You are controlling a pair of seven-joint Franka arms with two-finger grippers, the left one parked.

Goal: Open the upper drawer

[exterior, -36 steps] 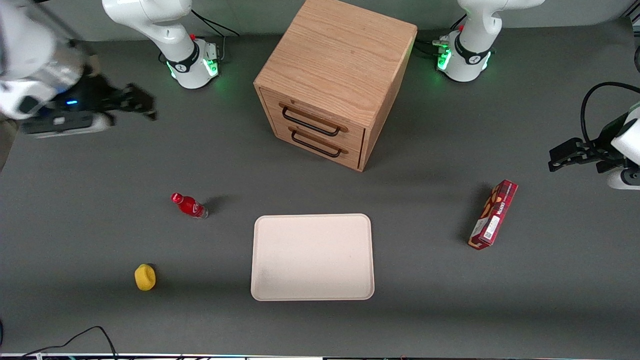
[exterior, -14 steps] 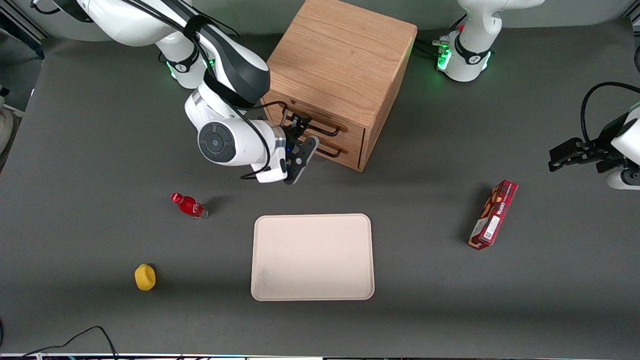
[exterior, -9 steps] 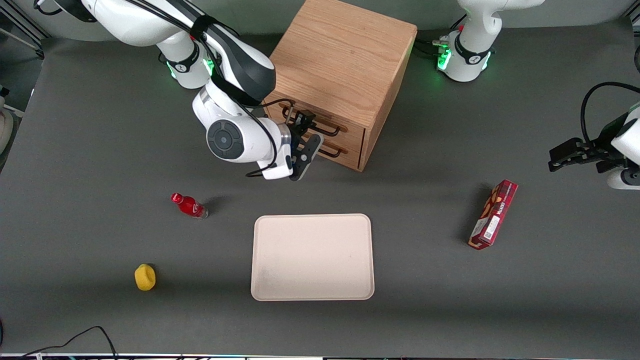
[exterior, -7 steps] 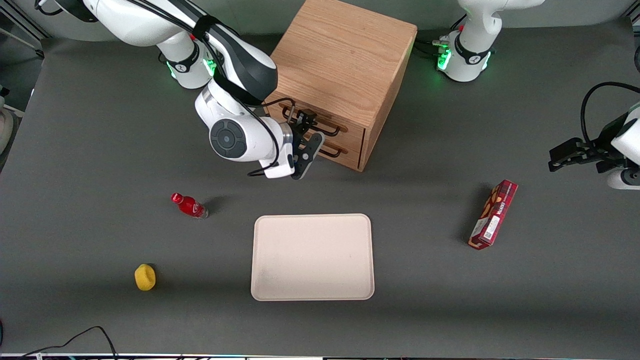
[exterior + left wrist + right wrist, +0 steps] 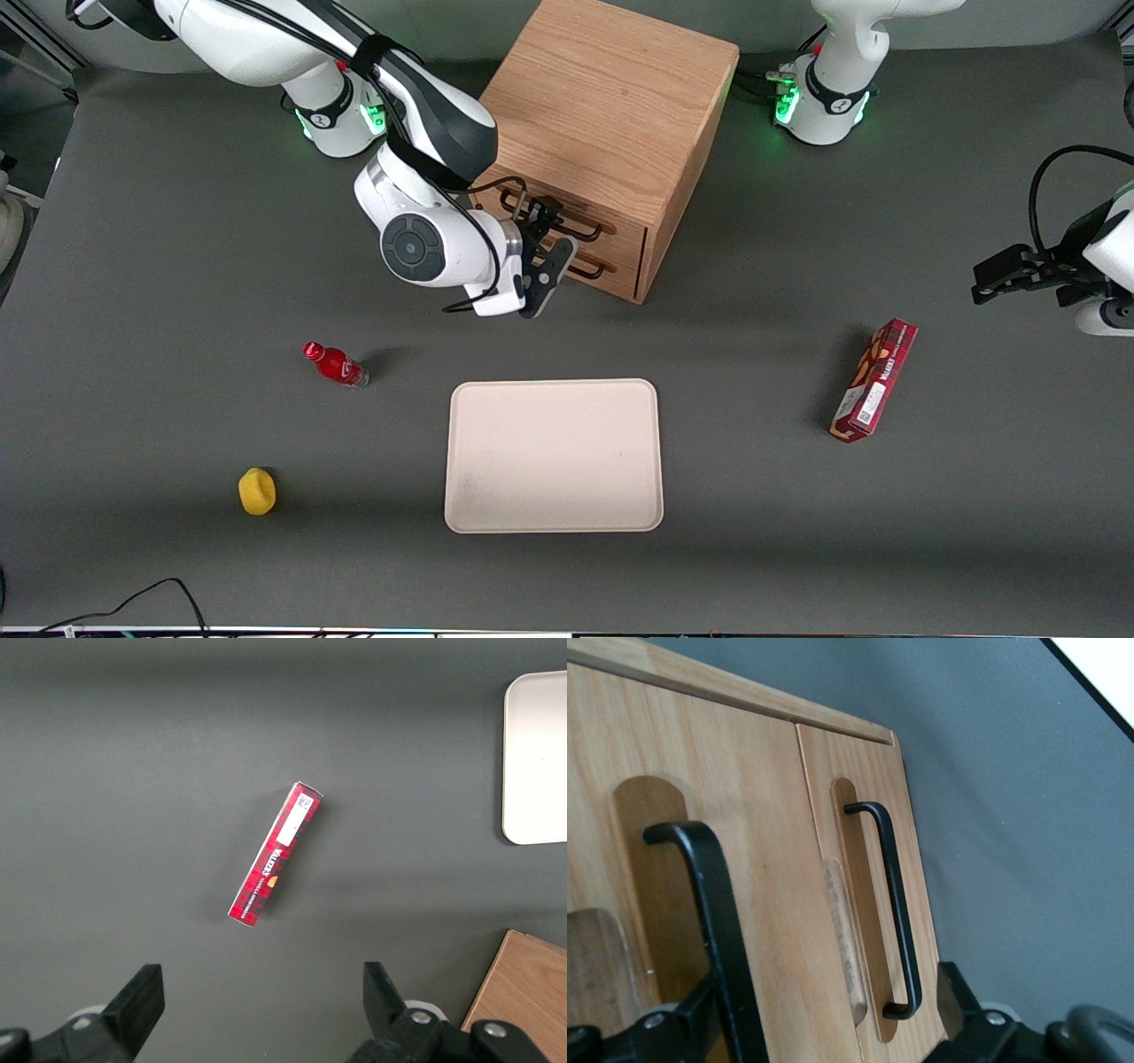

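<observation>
Tabletop cabinet point(image 5: 611, 106), gripper point(image 5: 545, 237) at upper drawer point(image 5: 567, 211)

gripper point(image 5: 545, 235) at the upper drawer point(image 5: 567, 215) handle, bare table point(image 5: 753, 283) before the cabinet point(image 5: 602, 124)

The red carton point(image 5: 275, 855) near the tray point(image 5: 534, 753) carries white lettering, perhaps "WALKERS"; its smaller print is unreadable.
</observation>
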